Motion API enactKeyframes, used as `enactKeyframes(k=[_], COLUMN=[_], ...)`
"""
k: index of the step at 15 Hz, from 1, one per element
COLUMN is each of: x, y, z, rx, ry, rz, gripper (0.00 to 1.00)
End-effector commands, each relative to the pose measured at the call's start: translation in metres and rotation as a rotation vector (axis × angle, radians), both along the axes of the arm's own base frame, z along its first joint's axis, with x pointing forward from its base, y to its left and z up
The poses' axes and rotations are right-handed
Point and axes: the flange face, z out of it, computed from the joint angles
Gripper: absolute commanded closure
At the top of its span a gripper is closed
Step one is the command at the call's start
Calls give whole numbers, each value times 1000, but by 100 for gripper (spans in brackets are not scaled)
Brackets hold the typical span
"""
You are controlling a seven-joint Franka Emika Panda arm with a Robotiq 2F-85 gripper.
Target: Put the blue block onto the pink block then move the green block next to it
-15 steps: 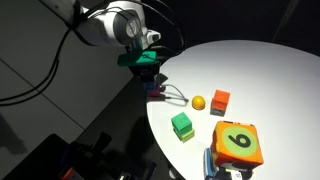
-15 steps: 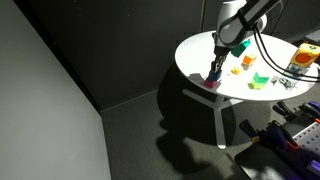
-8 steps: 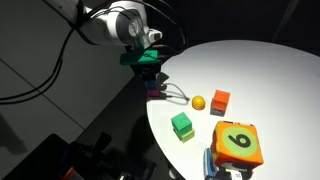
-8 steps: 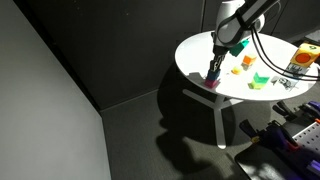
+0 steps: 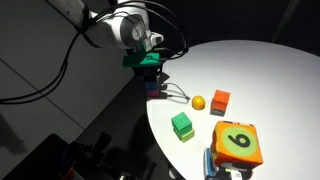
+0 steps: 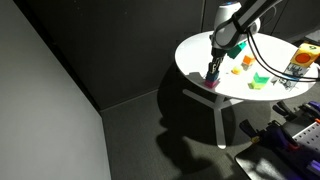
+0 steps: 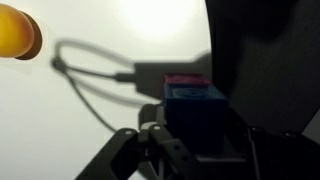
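Note:
My gripper (image 5: 151, 80) reaches down at the near edge of the round white table (image 5: 262, 70); it also shows in an exterior view (image 6: 211, 70). In the wrist view the fingers (image 7: 200, 140) are around the dark blue block (image 7: 195, 108). The blue block rests on the magenta-pink block (image 7: 188, 79), of which only a thin strip shows. The stack (image 5: 153, 92) stands right at the table's rim. The green block (image 5: 182, 125) sits apart, nearer the table's front, by the big die.
A yellow-orange ball (image 5: 198, 102) and an orange-red cube (image 5: 221, 100) lie mid-table; the ball also shows in the wrist view (image 7: 18, 32). A large orange numbered die (image 5: 240, 143) stands at the front. A thin cable (image 5: 176, 93) loops beside the stack. The table edge drops off just beside the stack.
The arm's wrist has shifted slightly to the right; the fingers stay at the stack and the blue block has moved slightly with them.

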Motion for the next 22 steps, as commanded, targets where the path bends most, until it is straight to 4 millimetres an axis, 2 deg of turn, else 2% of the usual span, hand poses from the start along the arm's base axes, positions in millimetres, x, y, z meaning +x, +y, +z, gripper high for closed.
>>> enactKeyframes(k=[1, 3, 7, 10, 16, 22], x=[4, 2, 2, 2, -1, -10], y=[0, 2, 5, -2, -35, -76], z=[4, 8, 23, 34, 53, 51], rx=[4, 12, 23, 11, -35, -54], ry=[9, 6, -6, -16, 1, 76], rz=[3, 9, 5, -18, -122, -250], gripper=[11, 0, 0, 0, 0, 0])
